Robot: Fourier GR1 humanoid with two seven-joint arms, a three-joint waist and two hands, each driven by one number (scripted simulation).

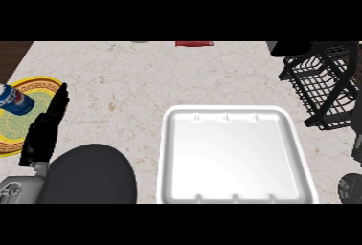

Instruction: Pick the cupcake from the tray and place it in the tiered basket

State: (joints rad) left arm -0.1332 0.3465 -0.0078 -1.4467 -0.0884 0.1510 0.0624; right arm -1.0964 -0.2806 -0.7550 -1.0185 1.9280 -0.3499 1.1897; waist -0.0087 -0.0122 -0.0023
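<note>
Lying left of the tray [226, 111], the left hand [47, 127] has straight fingers pressed together; the right hand [351, 187], perhaps that dark near-right shape, cannot be read.

No legible text: the blue cylindrical can [14, 99], near and to the left of the fingertips of the black left hand [44, 129], carries a red-and-white label whose marks are too blurred to read.

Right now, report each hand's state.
Left hand: open, fingers straight, holding nothing.
Right hand: only a sliver at the right edge; cannot be told.
</note>
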